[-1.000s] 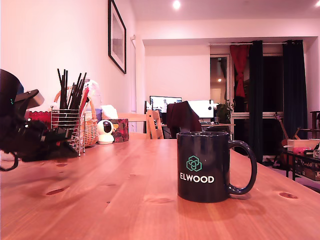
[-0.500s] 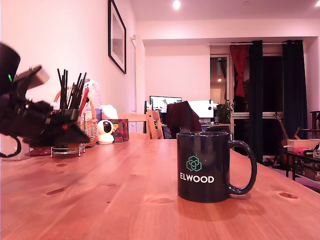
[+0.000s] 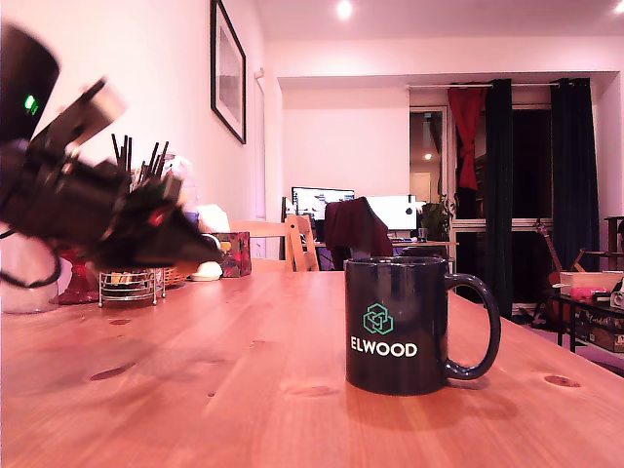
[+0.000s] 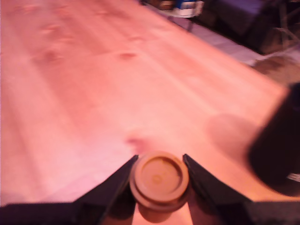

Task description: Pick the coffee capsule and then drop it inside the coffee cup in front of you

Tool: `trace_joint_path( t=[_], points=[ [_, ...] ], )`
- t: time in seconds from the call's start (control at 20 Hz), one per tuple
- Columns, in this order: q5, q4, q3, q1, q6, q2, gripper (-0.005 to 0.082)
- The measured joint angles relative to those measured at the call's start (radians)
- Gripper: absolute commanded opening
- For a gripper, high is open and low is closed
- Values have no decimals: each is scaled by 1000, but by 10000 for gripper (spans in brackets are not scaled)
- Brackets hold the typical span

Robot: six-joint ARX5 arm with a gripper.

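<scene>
Capsule first: you are looking at the coffee capsule (image 4: 159, 179) sitting pinched between the two dark fingers (image 4: 110, 185) of your gripper (image 4: 159, 180), its round tan-brown face turned toward the wrist camera and its wider rim showing as a ring around it. The fingers are pressing in on either side of it, so the gripper is closed down to the capsule's width and nothing else is in its hold. In the wrist view the capsule is hanging clear of the wooden table (image 4: 93, 93), which is spreading out bare and blurred beyond it.

From the exterior view you are seeing the arm (image 3: 68, 195) leaning in from that view's left, raised off the table and smeared by blur, with the gripper tip (image 3: 200, 252) pointing toward the exterior view's right. The capsule itself is too blurred to pick out there.

The coffee cup (image 3: 397, 325) is standing upright on the table toward the exterior view's right, well apart from the gripper, its loop handle (image 3: 478, 327) sticking out to that view's right and the white ELWOOD lettering facing the camera under the teal hexagonal logo. In the wrist view it is showing only as a dark blurred shape (image 4: 276, 145) at the frame's edge.

Behind the arm a wire caddy (image 3: 132, 283) is standing on the table with dark sticks (image 3: 136, 161) rising from it.
</scene>
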Motion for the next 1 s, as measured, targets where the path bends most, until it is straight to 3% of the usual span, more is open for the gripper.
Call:
trace_joint_path(
  t=[0.5, 1.0],
  points=[
    [0, -104, -2, -179, 0, -96, 177],
    [-1, -127, -2, -250, 1, -103, 177]
  ],
)
